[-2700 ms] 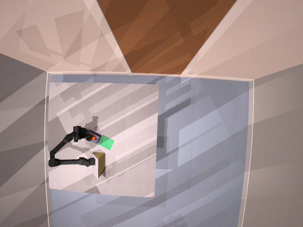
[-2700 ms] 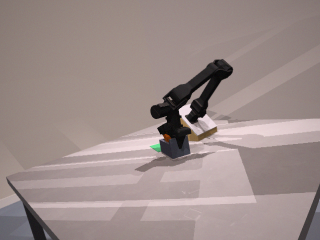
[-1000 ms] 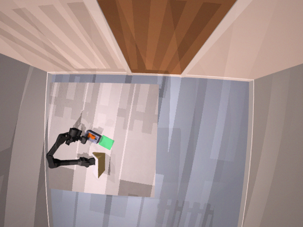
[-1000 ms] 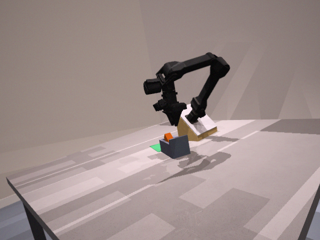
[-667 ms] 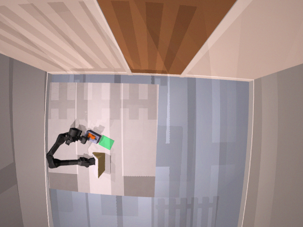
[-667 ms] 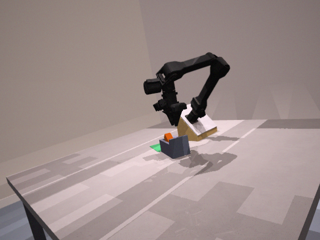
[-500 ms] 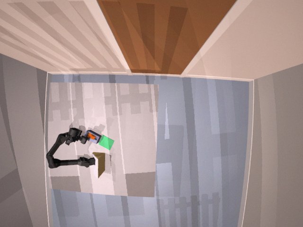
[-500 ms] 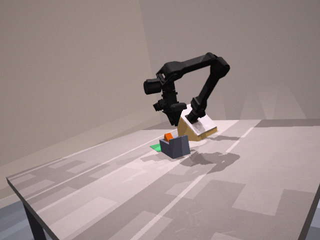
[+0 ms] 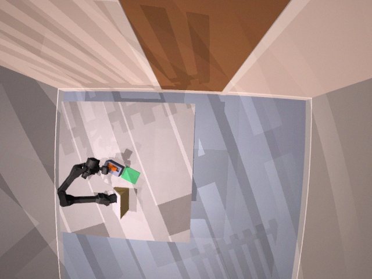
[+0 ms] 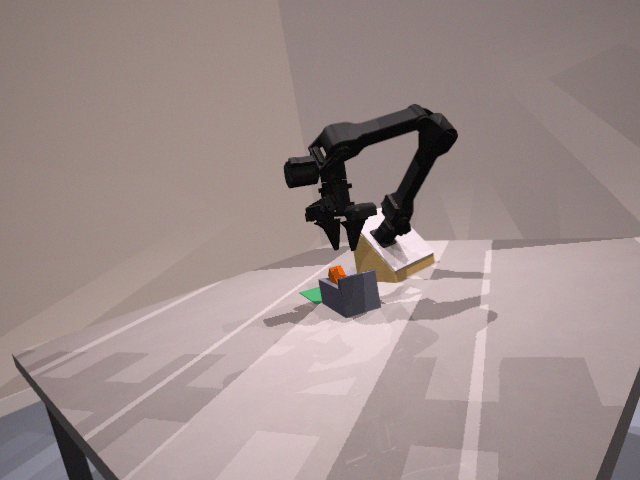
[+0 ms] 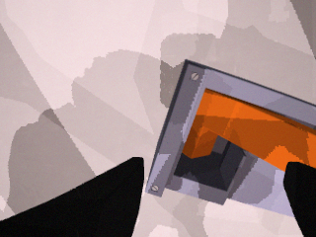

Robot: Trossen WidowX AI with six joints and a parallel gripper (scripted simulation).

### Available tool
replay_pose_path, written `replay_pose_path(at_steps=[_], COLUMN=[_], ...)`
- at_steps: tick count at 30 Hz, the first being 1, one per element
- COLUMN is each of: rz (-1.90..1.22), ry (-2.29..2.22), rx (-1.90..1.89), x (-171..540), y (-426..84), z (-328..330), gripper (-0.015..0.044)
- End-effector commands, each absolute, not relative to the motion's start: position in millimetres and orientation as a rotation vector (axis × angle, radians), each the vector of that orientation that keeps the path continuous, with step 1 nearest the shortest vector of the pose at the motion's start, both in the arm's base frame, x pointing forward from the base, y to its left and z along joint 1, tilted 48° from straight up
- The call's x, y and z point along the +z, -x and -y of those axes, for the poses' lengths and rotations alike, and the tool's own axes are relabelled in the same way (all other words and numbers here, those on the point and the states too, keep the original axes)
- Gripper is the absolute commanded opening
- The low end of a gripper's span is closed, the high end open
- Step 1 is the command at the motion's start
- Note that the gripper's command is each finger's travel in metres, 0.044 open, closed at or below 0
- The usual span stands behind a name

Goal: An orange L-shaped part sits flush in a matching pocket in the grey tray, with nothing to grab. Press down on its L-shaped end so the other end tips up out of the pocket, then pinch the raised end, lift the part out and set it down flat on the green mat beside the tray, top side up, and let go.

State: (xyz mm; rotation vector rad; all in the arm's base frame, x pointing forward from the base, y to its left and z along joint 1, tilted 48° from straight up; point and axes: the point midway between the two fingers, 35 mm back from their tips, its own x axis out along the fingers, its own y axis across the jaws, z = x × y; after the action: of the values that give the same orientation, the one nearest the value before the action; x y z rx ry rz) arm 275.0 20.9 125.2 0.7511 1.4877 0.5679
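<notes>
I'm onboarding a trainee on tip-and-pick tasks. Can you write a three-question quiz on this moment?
1. True or false: the orange L-shaped part lies flat on the green mat.
2. The black parallel-jaw gripper is: A) shut on the part, B) open above the grey tray, C) resting on the mat.
3. Fill in: one end of the part sticks ___ out of the pocket.

Key: 1 false; 2 B; 3 up.

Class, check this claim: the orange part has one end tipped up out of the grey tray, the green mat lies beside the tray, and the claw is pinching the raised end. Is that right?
Not quite. The claw is not pinching anything: in the exterior view it hangs open above the orange part, clear of it. The rest stands: one end sticks up out of the grey tray, and the green mat lies beside the tray.
</notes>
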Motion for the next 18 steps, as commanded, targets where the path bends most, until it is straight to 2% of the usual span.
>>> replay_pose_path(at_steps=[1,12,18], rz=[-1.377,-0.886,-0.85], ry=[-0.511,0.209,0.253], rx=[0.774,1.297,1.323], x=[111,82,80], y=[-269,-255,-253], z=[-11,17,18], gripper=[0.028,0.028,0.028])
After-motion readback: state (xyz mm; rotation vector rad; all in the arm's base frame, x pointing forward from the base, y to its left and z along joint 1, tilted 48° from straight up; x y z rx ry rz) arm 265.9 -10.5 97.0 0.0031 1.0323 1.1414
